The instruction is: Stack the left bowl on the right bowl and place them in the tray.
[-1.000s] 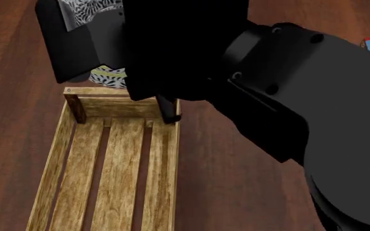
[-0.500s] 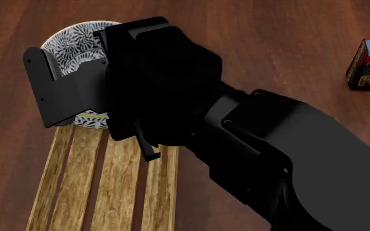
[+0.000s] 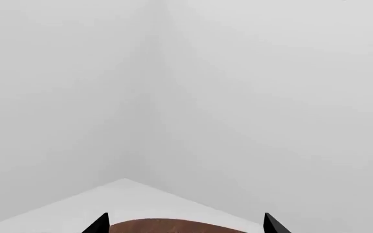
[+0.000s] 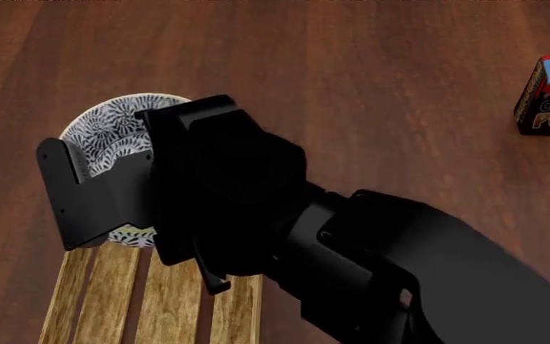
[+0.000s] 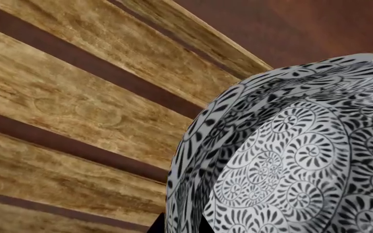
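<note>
A: Left wrist view?

B: Nearly blank. Pale walls, a strip of brown table, and the 2 fingertips of the left gripper poking in, spread wide with nothing between them. That arm looks idle, away from the work.

A: Head view?

B: Right arm fills the middle. Right gripper is at the far end of the tray, hard against a patterned bowl. Bowl rim shows above and left of the fingers, and a bit of patterned wall with a yellow edge shows below them. Tray slats run toward the near edge. Pudding box sits far right, well apart.

A: 1 bowl or 2?

B: Can't separate them here. The arm hides most of it.

A: Right wrist view?

B: Bowl's patterned inside fills the lower right of the frame, tray slats right behind it. A second curved edge hints at 2 nested bowls, but not surely. Gripper tips barely visible, so I can't tell if it's clamped on the rim or loosened.

A: Progress?

B: My read: late stage. Bowl is over the tray's far end, tilted. Left to do: seat it flat inside, let go, pull back.
</note>
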Motion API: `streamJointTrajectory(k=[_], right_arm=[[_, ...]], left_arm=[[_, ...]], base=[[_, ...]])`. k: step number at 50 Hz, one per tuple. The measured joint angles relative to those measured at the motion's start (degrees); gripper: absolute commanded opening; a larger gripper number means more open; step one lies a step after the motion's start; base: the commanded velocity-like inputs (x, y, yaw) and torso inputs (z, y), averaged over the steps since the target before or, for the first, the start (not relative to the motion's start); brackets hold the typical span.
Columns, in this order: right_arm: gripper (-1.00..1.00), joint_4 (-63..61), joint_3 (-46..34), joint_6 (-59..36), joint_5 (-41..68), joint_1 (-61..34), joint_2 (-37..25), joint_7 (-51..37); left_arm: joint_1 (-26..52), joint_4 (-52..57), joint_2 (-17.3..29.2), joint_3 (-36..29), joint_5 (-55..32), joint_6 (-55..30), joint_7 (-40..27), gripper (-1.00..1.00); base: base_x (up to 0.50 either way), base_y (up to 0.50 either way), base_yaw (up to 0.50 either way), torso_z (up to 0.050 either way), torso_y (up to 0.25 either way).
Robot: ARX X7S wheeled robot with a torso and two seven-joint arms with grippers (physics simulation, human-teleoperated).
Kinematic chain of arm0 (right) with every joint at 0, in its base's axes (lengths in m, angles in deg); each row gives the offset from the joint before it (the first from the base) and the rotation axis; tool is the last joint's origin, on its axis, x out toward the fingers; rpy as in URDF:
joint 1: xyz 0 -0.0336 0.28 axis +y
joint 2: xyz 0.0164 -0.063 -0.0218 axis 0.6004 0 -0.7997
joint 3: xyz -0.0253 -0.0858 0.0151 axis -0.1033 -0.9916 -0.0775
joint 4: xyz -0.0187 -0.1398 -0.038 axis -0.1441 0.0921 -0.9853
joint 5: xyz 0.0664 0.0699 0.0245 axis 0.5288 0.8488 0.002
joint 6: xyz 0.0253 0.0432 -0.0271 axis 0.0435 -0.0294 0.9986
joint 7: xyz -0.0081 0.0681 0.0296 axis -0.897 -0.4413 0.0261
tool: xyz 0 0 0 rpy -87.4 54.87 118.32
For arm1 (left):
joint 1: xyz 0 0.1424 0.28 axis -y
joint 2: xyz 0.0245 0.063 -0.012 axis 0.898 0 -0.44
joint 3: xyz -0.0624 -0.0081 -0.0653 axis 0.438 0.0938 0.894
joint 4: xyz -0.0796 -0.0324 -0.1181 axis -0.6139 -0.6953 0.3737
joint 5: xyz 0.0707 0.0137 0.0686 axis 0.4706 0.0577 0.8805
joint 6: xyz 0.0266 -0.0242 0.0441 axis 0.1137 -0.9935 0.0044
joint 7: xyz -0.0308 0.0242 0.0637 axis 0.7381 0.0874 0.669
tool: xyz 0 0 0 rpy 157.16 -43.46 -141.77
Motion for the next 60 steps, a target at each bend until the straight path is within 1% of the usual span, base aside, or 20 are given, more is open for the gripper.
streamJointTrajectory(k=[25,38,60], right_arm=[[-1.00,-10.0,-0.9,-7.9,-1.0,4.5,-2.1,-0.2],[-1.00,-10.2,-1.7,-8.6,-1.1,7.0,-1.7,-0.8],[-1.00,-7.8,-1.6,-6.9,-0.8,10.1,0.0,-1.1]], left_arm=[[-1.0,0.0,0.0,-0.2,1.4,0.9,-1.1,1.00],[-1.3,-0.1,0.0,0.0,1.5,1.0,-1.1,1.00],[-1.9,-0.6,0.0,0.1,1.6,1.5,-1.2,1.00]], base=[[0.00,0.00,0.00,0.000,0.001],[0.00,0.00,0.00,0.000,0.001],[0.00,0.00,0.00,0.000,-0.001]])
